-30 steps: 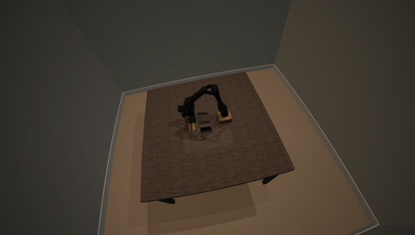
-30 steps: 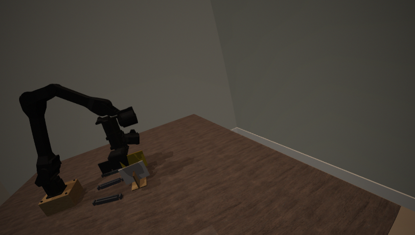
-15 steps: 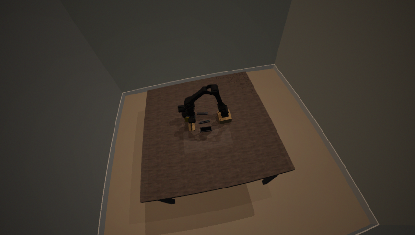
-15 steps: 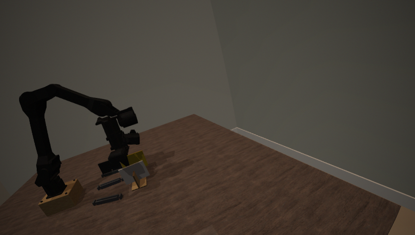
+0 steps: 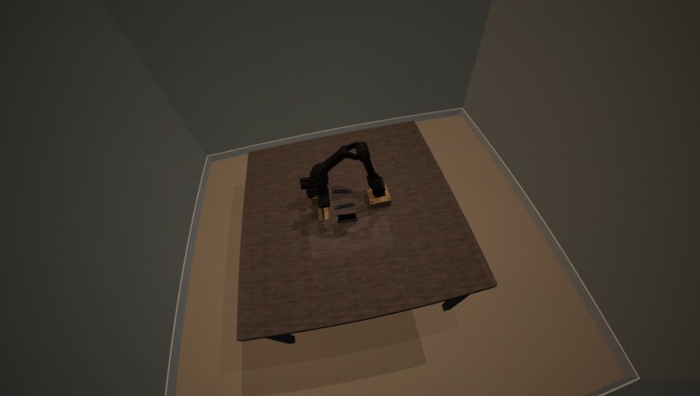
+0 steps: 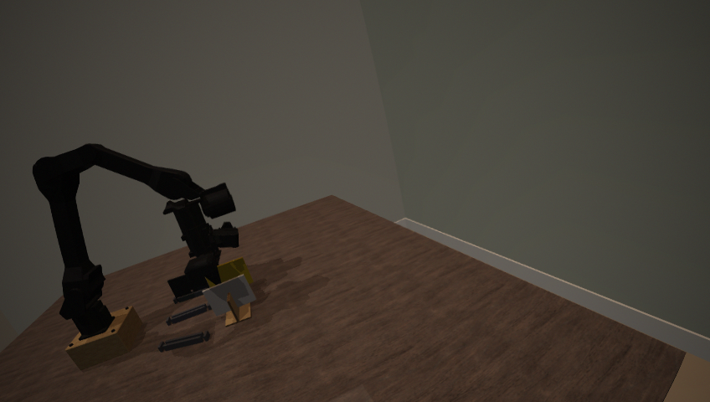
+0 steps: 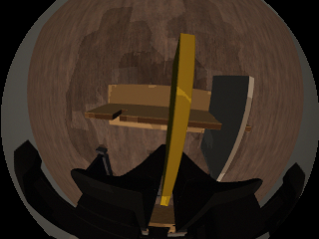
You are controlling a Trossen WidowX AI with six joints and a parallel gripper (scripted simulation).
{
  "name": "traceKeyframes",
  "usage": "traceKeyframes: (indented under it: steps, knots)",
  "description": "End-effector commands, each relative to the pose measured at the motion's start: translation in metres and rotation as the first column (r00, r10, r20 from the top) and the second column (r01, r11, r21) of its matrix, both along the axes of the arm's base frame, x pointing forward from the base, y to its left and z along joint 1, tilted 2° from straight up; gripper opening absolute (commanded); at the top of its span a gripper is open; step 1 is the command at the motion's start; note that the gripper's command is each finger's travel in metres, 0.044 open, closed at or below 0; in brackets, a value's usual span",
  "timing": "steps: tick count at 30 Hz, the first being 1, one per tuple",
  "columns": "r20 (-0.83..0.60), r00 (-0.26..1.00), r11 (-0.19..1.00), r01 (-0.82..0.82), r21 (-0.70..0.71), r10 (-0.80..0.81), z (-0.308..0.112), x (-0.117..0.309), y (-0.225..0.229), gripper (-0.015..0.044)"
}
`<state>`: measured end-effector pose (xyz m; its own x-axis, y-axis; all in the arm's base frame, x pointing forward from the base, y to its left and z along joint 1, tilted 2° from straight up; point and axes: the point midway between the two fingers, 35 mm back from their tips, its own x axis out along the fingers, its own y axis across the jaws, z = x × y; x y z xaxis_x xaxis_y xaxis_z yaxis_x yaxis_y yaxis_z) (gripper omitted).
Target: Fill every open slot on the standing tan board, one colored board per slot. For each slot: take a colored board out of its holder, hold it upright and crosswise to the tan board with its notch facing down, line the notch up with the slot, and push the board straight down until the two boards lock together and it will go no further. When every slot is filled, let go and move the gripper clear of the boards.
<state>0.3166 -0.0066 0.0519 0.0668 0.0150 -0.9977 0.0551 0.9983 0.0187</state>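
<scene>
wrist view: the end effector (image 5: pixel 323 200) (image 6: pixel 213 275) (image 7: pixel 167 149) is nearly closed, its fingers pinching the yellow board (image 5: pixel 315 200) (image 6: pixel 239 270) (image 7: pixel 180 100). that board is upright and runs crosswise over the tan board (image 5: pixel 323 214) (image 6: pixel 232 309) (image 7: pixel 145 112), which stands on the desk (image 5: pixel 368 275) (image 6: pixel 398 298) (image 7: pixel 150 25) just ahead of the end effector in this view. whether the two are locked cannot be told. the pale board (image 6: pixel 231 293) (image 7: pixel 229 115) stands crosswise at the tan board too, to one side of the end effector, apart from the yellow one. an open slot shows toward the tan board's other end. nearer the arm's base (image 5: pixel 386 200) (image 6: pixel 130 334) than the end effector, the black board (image 5: pixel 347 217) (image 6: pixel 179 287) sits upright in its holder, beside two vacant holders.
</scene>
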Motion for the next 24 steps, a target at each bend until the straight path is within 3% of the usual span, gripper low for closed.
traceKeyframes:
  steps: [1,24]
  knots:
    - [-0.008,1.000,1.000,0.007,0.002,-0.007,-0.0020,-0.0028,0.0002,0.0000]
    - [-0.008,1.000,1.000,-0.020,0.001,0.020,-0.0008,-0.0032,-0.0009,0.0000]
